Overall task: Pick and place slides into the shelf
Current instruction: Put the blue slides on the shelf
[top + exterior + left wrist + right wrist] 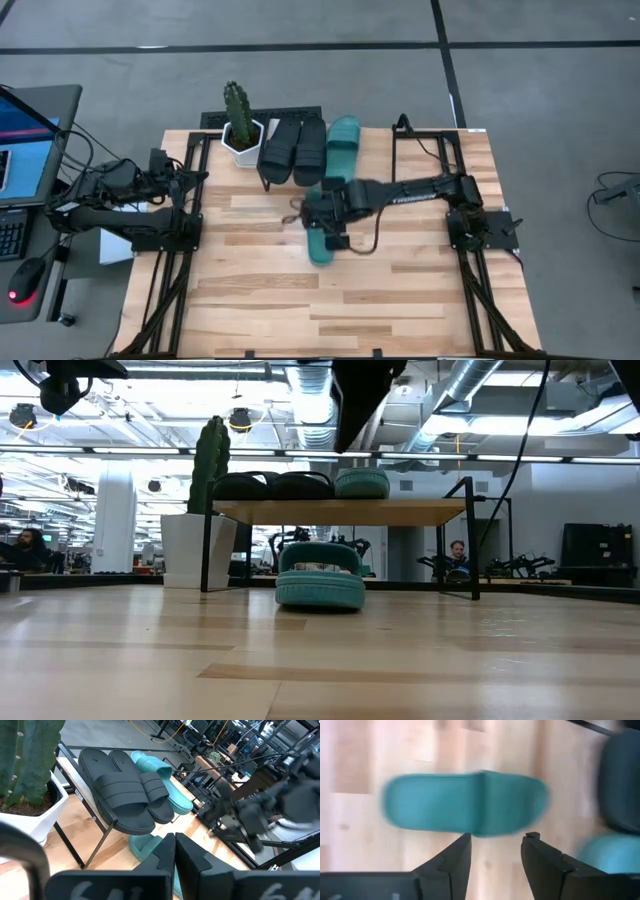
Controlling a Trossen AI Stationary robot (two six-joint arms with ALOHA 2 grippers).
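Note:
Two black slides [293, 148] and one teal slide [343, 140] rest side by side on the tilted shelf [400, 512] at the table's far edge. The second teal slide [320, 245] lies flat on its sole on the tabletop in front of the shelf, and also shows in the low view as the teal slide [320, 575]. My right gripper [495, 845] is open and moves well above this slide [465, 802], fingers pointing down, clear of it. My left gripper [175, 847] is shut and waits at the table's left side.
A cactus in a white pot [240, 125] stands beside the shelf's left end. Black arm frames [175, 225] run along both table sides. A laptop [25, 140] sits off the left edge. Bare wood [300, 310] stretches across the near half of the table.

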